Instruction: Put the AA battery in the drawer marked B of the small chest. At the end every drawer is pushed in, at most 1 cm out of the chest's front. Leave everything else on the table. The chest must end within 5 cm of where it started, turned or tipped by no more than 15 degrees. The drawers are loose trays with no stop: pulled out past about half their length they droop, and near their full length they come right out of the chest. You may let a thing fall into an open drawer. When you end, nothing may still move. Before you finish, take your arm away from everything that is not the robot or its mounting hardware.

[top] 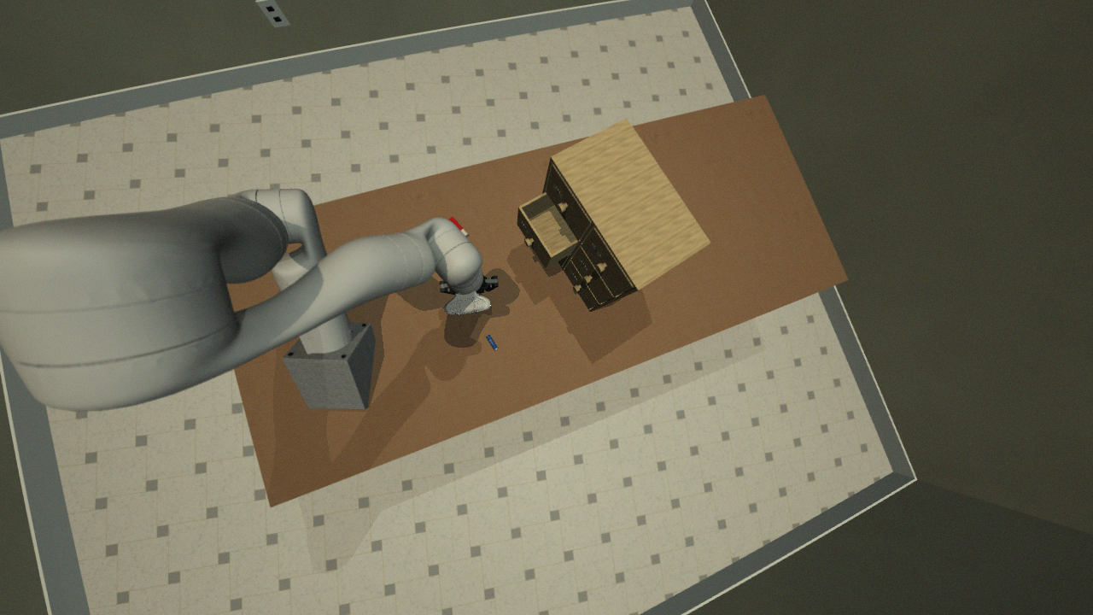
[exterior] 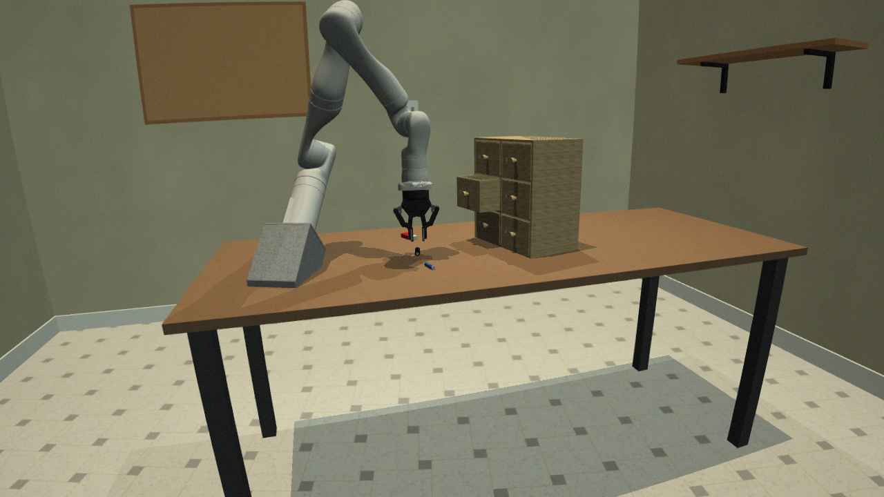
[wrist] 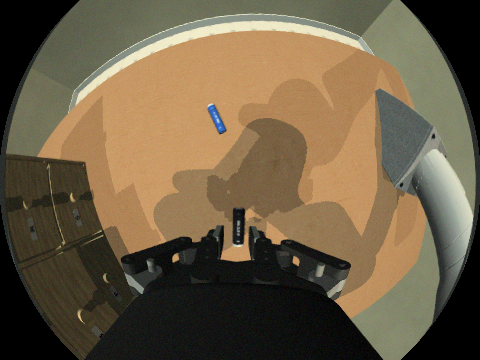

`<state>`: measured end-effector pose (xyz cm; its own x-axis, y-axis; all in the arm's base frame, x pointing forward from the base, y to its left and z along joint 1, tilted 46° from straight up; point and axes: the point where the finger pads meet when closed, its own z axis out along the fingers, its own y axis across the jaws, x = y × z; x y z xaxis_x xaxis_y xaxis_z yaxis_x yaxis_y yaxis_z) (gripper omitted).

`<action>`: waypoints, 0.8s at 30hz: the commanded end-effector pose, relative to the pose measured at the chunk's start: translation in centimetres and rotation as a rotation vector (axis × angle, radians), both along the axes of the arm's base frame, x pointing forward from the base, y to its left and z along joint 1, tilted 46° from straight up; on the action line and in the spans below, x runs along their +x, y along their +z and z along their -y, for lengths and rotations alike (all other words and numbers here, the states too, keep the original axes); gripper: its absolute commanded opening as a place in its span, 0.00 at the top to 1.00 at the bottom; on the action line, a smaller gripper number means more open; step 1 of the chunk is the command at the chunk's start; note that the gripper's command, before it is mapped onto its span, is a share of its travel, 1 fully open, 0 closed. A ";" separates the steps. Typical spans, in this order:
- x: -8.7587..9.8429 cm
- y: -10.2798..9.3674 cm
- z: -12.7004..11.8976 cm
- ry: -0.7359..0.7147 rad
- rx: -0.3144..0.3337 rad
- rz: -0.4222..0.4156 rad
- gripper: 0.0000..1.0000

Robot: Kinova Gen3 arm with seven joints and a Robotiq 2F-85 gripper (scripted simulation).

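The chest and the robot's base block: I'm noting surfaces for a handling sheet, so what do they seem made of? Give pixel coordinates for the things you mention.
The chest (top: pixel 630 202) (exterior: pixel 556 197) looks like matt wood, given its streaky grain. The base block (top: pixel 324 383) (exterior: pixel 279 256) could be stone or cast metal; its grey, finely speckled, dull faces leave that open.

Walls: drab olive-green. Brown-framed corkboard (exterior: pixel 225 63) hangs on one; wooden shelf (exterior: pixel 772 51) on black brackets juts from another. Outlet plate (top: pixel 272 13) (exterior: pixel 412 105) also wall-mounted. Floor (top: pixel 473 527) (exterior: pixel 346 395): cream tile, small grey squares, grey-blue skirting (exterior: pixel 117 313). Dark-legged brown table (top: pixel 780 198) (exterior: pixel 692 237) (wrist: pixel 150 100) casts a broad shadow.
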<state>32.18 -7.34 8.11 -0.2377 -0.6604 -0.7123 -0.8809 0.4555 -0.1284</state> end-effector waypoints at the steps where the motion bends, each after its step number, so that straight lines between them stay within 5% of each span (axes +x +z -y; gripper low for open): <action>1: 0.2 -0.4 -0.8 0.014 0.002 -0.001 0.71; 24: 0.5 -1.0 -1.3 0.014 0.002 -0.001 0.71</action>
